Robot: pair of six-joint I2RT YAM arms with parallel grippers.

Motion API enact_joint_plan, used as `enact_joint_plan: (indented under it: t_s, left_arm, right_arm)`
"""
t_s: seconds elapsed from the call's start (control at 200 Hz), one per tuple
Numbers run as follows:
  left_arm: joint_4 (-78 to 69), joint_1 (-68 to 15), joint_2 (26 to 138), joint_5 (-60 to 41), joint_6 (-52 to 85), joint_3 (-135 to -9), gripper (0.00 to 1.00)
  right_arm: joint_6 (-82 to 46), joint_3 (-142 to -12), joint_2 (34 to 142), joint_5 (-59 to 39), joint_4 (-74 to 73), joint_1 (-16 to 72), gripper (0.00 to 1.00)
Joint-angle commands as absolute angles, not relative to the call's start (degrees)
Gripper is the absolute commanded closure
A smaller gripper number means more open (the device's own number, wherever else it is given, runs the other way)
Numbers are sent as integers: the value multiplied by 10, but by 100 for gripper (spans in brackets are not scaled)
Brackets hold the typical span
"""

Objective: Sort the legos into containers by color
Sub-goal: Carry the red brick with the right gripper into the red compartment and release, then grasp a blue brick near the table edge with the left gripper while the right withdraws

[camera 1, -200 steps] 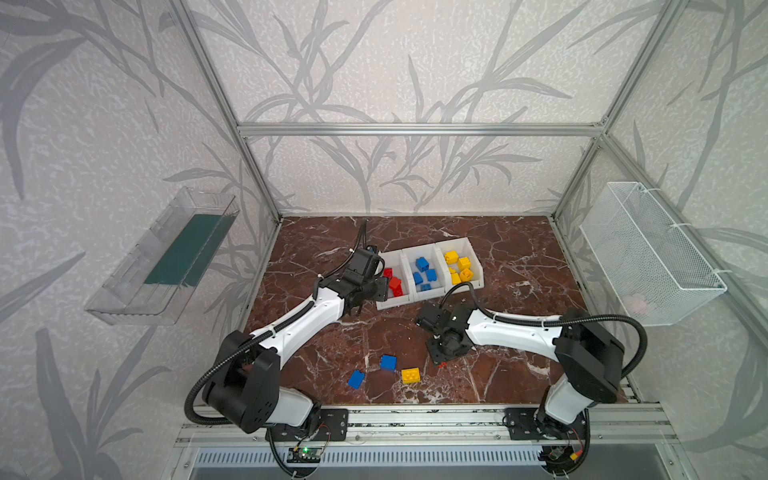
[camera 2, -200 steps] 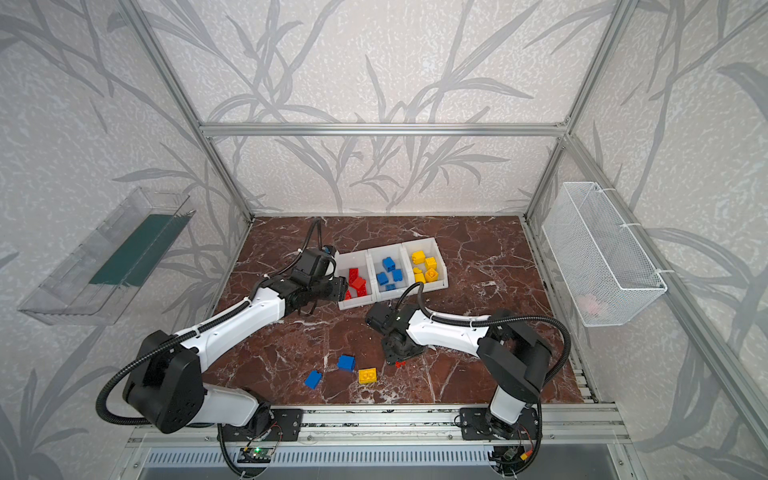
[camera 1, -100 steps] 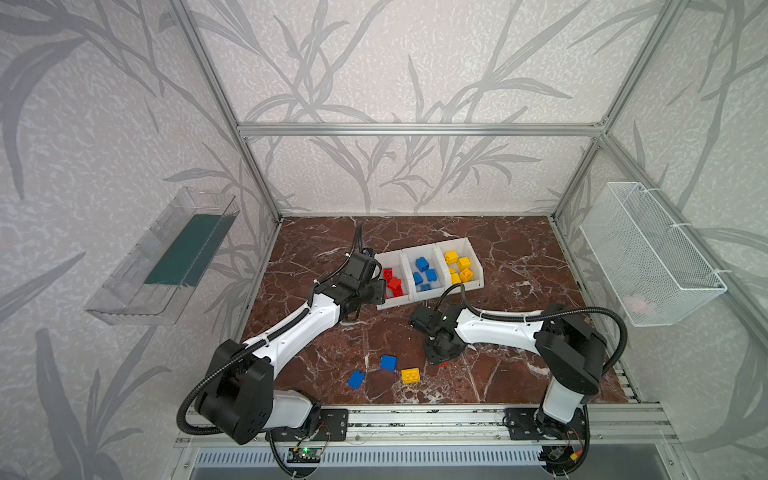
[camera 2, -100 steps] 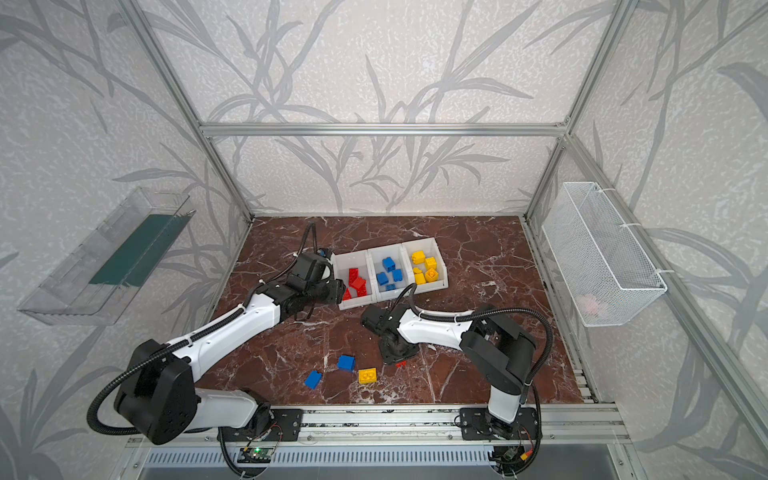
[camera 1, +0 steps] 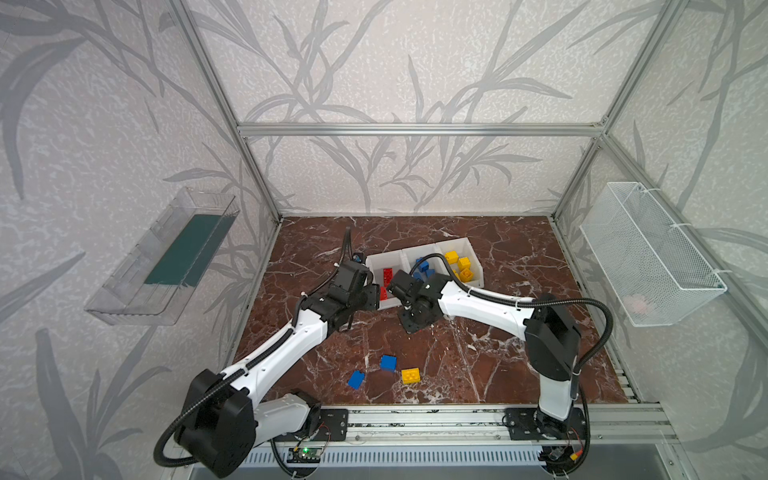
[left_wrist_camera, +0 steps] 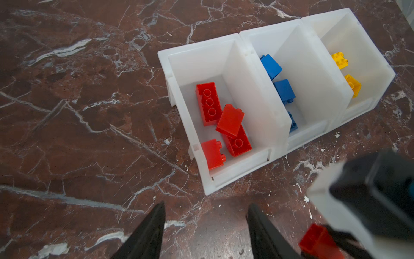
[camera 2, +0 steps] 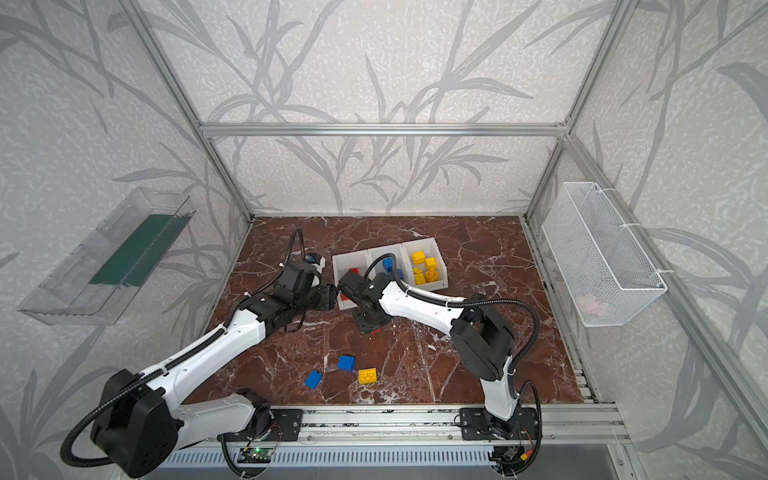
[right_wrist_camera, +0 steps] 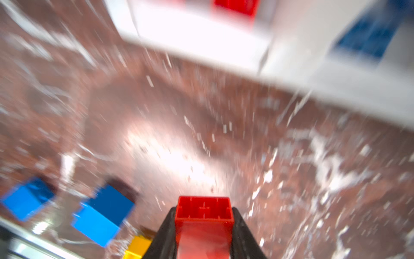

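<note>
Mid-frame in a top view, the right gripper [camera 2: 371, 326], clamped on a red brick [right_wrist_camera: 204, 210], may clip the half-open, empty left gripper [left_wrist_camera: 206, 205] near the red bin [left_wrist_camera: 237, 172] and drop it.

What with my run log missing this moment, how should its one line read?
right gripper: shut on red lego | left gripper: open, empty | unsorted: blue legos, yellow lego

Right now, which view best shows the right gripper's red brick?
Right wrist: the red brick sits sharp, clamped in the right gripper, hollow underside showing. Left wrist catches only part of it; in a top view only a red sliver shows.
</note>
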State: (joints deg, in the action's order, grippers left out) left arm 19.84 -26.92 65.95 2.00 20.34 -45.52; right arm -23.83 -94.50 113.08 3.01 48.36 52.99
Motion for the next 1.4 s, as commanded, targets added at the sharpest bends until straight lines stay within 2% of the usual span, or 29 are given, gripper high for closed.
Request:
enact_joint_plan:
  t_s: [0.0, 0.295, 0.5, 0.685, 1.175, 1.275, 1.395]
  left_arm:
    - [217, -266, 618, 41, 226, -430, 39]
    - [225, -267, 534, 40, 261, -373, 38]
    - [231, -266, 524, 40, 261, -367, 38]
    - [228, -266, 532, 33, 261, -368, 39]
    - [242, -267, 534, -7, 244, -367, 38]
    - [249, -272, 534, -28, 246, -361, 38]
    - [265, -307, 535, -20, 253, -352, 37]
  right_arm:
    - [-166, -1042, 1179, 37, 520, 495, 70]
    - [-123, -1402, 1390, 46, 633, 441, 70]
    - [-124, -1561, 1483, 24, 693, 426, 50]
    - [-125, -1513, 1451, 24, 665, 426, 45]
    - [-133, -1467, 1373, 20, 671, 425, 44]
    - [-139, -1414, 1329, 23, 660, 425, 44]
    - [-147, -1285, 1244, 25, 598, 425, 44]
